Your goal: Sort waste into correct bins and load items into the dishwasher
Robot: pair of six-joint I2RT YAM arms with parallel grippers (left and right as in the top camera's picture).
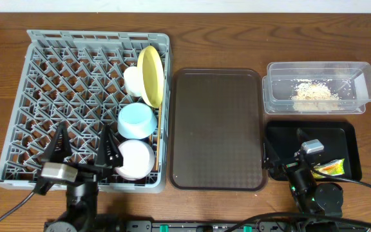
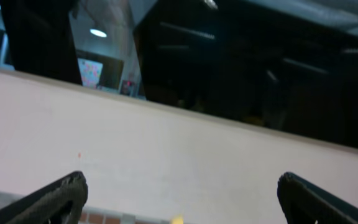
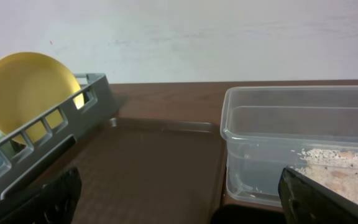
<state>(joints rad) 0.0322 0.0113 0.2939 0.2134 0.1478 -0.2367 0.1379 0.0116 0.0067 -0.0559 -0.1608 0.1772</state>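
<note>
- Dish rack (image 1: 57, 84): big grey lattice, left side of the table. All the dishes sit along its right side.
- L gripper (image 1: 84, 147): over the rack's near edge, just left of the white bowl. Jaws spread wide, nothing btwn them. Its wrist cam is tilted up at a pale wall and dark windows.
- Small white cup (image 1: 133, 81): far-right part of the rack, touching the plate's left face.
- Yellow plate (image 1: 151, 76): on edge by the rack's right wall. It also shows through the rack wall in the R wrist view.
- Light blue bowl (image 1: 137, 120): nearer than the cup, mid-right of the rack.
- White bowl (image 1: 136, 159): near-right corner of the rack, just nearer than the blue bowl.
- Brown serving tray (image 1: 218, 129): table centre, btwn the rack and the bins.
- Clear tub (image 1: 366, 84): far right, w/ beige food scraps (image 1: 314, 92) in a pile inside.
- Black tray (image 1: 346, 132): near right, just nearer than the tub.
- R gripper (image 3: 179, 186): low over the black tray's near-left part, pointing far. Jaws wide apart, holding nothing.
- Snack wrapper (image 1: 331, 169): in the black tray's near-right part.
- Tissue: can't make it out.
</note>
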